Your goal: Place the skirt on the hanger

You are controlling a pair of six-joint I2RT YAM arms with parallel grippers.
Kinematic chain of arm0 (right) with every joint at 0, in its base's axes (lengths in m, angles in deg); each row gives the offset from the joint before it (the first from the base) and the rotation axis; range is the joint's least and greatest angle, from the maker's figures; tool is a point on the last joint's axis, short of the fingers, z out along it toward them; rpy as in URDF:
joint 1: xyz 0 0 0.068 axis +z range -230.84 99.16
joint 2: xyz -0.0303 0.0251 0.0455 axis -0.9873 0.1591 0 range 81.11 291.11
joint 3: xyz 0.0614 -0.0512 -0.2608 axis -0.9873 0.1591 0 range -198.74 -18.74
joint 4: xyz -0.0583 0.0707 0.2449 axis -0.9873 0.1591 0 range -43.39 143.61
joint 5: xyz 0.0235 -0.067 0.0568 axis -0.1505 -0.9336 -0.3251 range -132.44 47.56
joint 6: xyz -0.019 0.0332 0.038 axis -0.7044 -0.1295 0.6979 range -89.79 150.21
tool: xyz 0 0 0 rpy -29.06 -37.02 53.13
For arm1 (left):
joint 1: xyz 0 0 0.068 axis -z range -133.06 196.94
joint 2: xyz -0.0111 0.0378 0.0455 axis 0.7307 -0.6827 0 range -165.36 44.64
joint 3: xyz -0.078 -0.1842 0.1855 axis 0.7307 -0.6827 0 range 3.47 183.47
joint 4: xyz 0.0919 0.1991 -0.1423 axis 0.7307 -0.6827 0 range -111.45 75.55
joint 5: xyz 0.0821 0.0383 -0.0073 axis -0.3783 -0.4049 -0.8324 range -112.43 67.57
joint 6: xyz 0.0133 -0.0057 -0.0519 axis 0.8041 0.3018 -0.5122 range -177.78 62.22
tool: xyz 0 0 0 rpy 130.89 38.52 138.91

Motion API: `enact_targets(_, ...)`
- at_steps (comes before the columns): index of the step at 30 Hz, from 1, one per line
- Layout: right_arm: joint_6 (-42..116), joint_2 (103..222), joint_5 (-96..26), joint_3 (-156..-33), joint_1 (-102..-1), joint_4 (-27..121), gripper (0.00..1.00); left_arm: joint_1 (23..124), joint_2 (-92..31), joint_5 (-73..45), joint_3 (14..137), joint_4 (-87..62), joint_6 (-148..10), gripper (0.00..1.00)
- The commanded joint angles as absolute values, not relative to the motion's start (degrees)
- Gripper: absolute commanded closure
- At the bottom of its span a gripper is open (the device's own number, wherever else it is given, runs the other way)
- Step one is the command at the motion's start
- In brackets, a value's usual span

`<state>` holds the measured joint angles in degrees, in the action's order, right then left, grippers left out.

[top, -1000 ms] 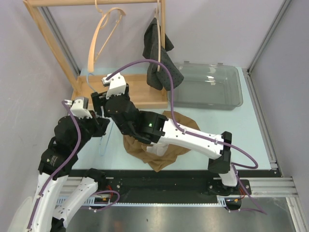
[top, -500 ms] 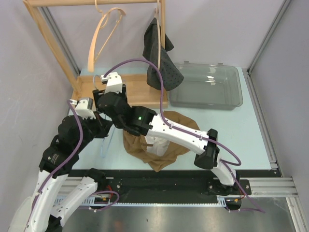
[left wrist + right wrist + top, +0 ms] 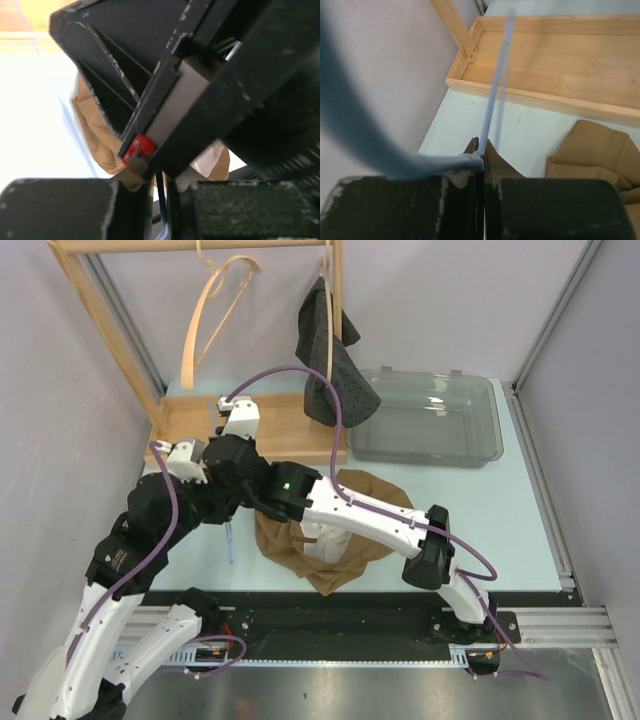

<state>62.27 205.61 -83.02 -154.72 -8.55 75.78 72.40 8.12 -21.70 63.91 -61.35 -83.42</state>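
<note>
Lilac-grey wall (image 3: 395, 50) left of right pincer (image 3: 481, 150) – wooden rack base (image 3: 560, 65) just ahead, pale blue tabletop (image 3: 460, 115) beneath; clear bin (image 3: 430, 430) well off right.

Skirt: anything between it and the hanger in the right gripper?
Nothing visible on the table between them: the right wrist view shows bare surface between the blue hanger, clamped in the right gripper, and the skirt. From above, though, the right arm crosses over the skirt's upper part.
</note>
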Motion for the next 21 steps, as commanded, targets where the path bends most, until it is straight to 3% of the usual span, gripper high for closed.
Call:
enact_targets(1, 61.1, 203.0, -87.3, -156.6, -10.8, 80.3, 1.00, 72.2, 9.6, -21.5, 66.3, -59.6, -82.6, 0.80)
enact_targets(2, 61.1, 203.0, -87.6, -156.5, -10.9, 80.2, 1.00, 72.2, 9.7, -21.4, 66.4, -59.5, -82.5, 0.62)
enact_targets(5, 60.6, 201.9, -88.1, -155.8, -11.2, 80.4, 1.00, 72.2, 10.4, -22.0, 67.5, -60.2, -82.0, 0.34)
enact_targets(8, 59.0, 199.3, -88.1, -153.6, -11.7, 80.0, 1.00, 72.2, 10.8, -22.3, 69.2, -61.3, -81.7, 0.23)
enact_targets(14, 50.0, 186.5, -82.6, -138.3, -11.9, 74.1, 1.00, 72.2, 8.6, -21.0, 73.2, -63.1, -80.8, 0.18)
enact_targets(21, 40.5, 166.5, -75.8, -116.4, -11.5, 75.7, 1.00, 72.2, 4.5, -7.6, 72.6, -59.0, -79.4, 0.19)
